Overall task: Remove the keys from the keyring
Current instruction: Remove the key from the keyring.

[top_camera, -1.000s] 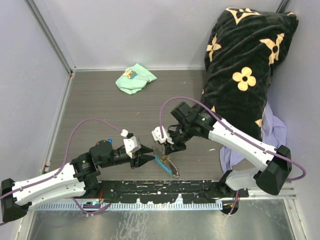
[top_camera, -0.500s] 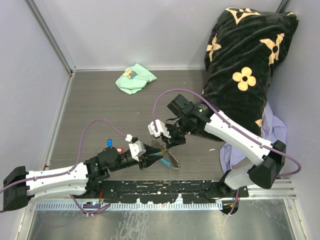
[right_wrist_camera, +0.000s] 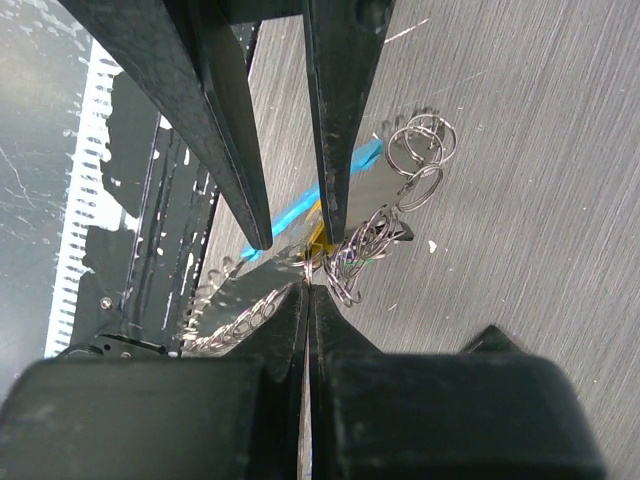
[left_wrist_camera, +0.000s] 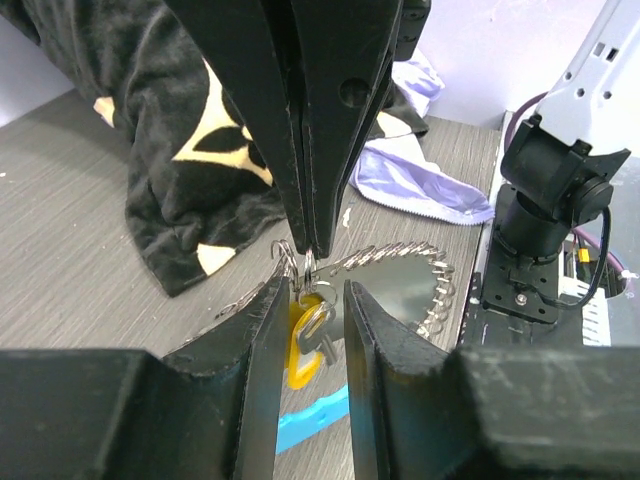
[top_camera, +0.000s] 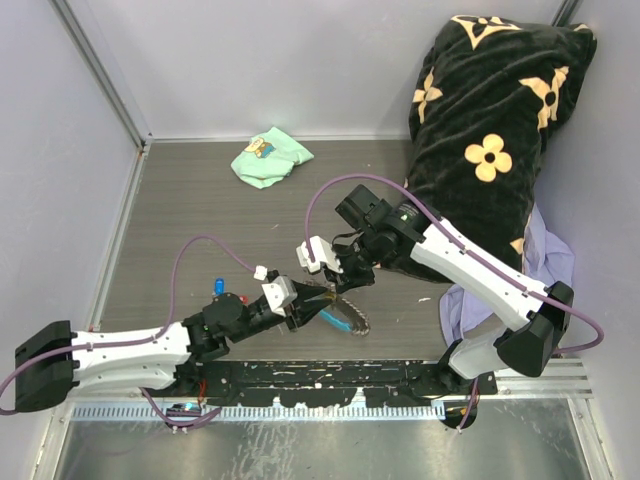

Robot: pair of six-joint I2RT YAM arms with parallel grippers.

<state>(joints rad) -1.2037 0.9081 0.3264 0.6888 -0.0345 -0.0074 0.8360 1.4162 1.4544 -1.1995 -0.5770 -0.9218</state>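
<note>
Above the table's near edge, right claw angled down, clenched on keyring — left claw level, released.

A robotics lab test cell: plain grey walls box in a wood-grain bench; along the frame's bottom, a black mounting rail carries two cabled robot arms.

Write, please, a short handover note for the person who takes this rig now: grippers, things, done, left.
Right gripper: shut on the keyring.
Left gripper: open, its jaws either side of a yellow-tagged key that hangs from the ring; no grip yet.
Chain and sky-blue fob hang beneath.
Done: a blue-tagged key lies loose near the left arm, apparently off.
Left: free the yellow-tagged key and any others.
</note>
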